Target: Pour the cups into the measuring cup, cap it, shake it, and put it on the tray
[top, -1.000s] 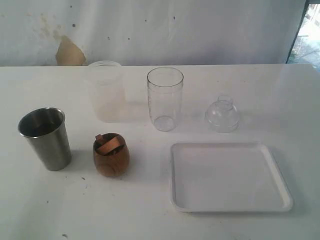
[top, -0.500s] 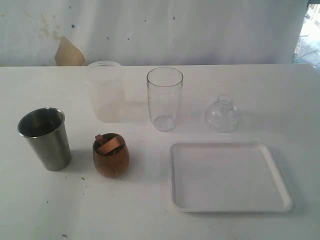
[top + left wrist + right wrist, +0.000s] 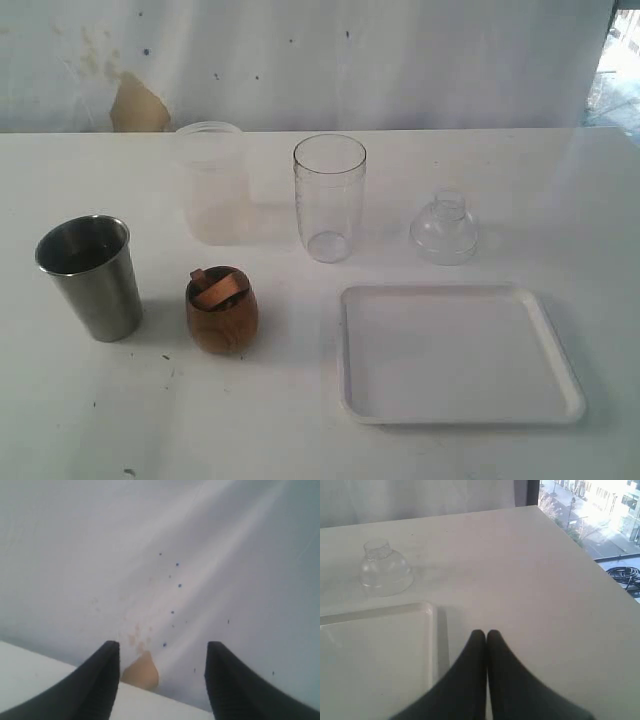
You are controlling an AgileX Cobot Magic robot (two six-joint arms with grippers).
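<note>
Steel tumbler (image 3: 90, 275) untouched; L gripper (image 3: 162, 649) spread, R gripper (image 3: 486, 633) pressed together. Risk: off-centre grasp tips tumbler, spills.

light: soft, even daylight | source: window (image 3: 620, 60) at exterior view's right edge, street and buildings clear through it in right wrist view | shadows: faint, soft-edged beside tray (image 3: 460, 350) | focus: left wrist view hazy, blurred | exterior: slightly grainy

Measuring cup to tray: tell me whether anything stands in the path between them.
Nothing visible does. Only bare table lies between the measuring cup and the tray. The dome lid sits to one side, the wooden cup to the other.
</note>
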